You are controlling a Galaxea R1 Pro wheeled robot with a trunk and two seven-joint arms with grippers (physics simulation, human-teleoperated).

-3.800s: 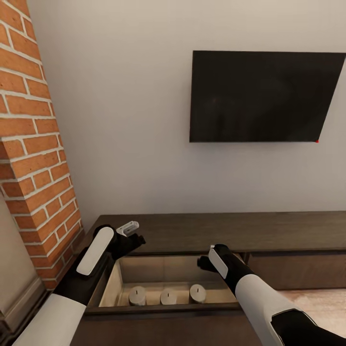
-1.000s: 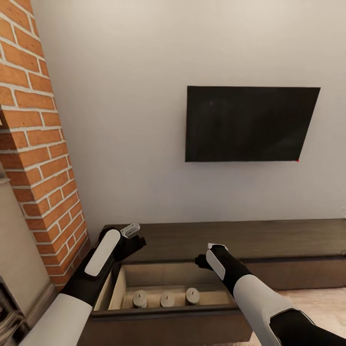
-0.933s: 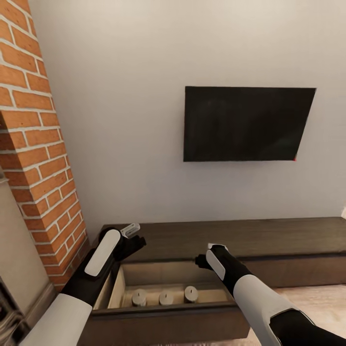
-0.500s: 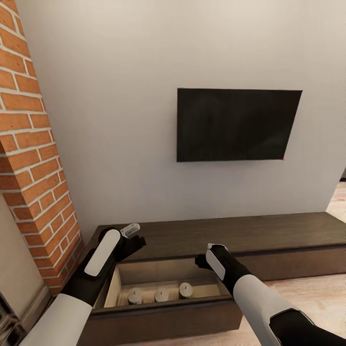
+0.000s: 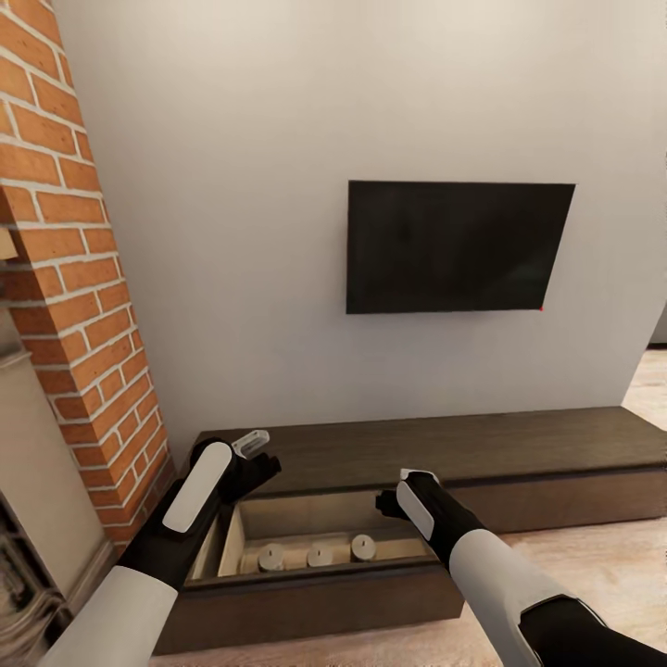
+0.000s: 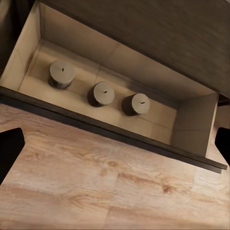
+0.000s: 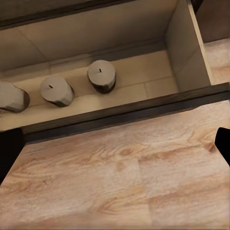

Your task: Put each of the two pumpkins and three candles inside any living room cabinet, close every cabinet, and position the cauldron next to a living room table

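Head view: long low dark-brown cabinet (image 5: 482, 445) running along the pale wall, below a wall-mounted black TV (image 5: 459, 246), with a red-brick chimney column (image 5: 65, 278) at the left. Leftmost drawer (image 5: 320, 593) pulled out, pale wood inside. Three candles (image 5: 320, 555) standing upright in a row on the drawer floor, close together but apart: left candle (image 5: 271, 558), middle one, right candle (image 5: 364, 547). Left gripper (image 5: 252, 454) held above the drawer's left rear corner, over the cabinet top, grasping nothing; finger spacing hard to judge here. Right gripper (image 5: 387, 503) held over the drawer's right side, fingertips hidden behind the wrist. Light wooden floor (image 5: 593, 574) in front of the cabinet.

Left wrist view: looking down into the open drawer (image 6: 191, 124). Three candles (image 6: 101, 94) in a diagonal line, wicks up, none touching. Dark drawer front (image 6: 110, 132) crossing the picture, wood-grain floor (image 6: 105, 191) on the near side of it. Dark fingertips (image 6: 8, 148) at opposite edges, spread wide, nothing between them.

Right wrist view: same drawer (image 7: 189, 52), candles (image 7: 101, 75) near its front wall, one partly cut off at the edge. Dark fingertips (image 7: 9, 151) at both edges, spread wide apart and empty, over the floor (image 7: 120, 191).
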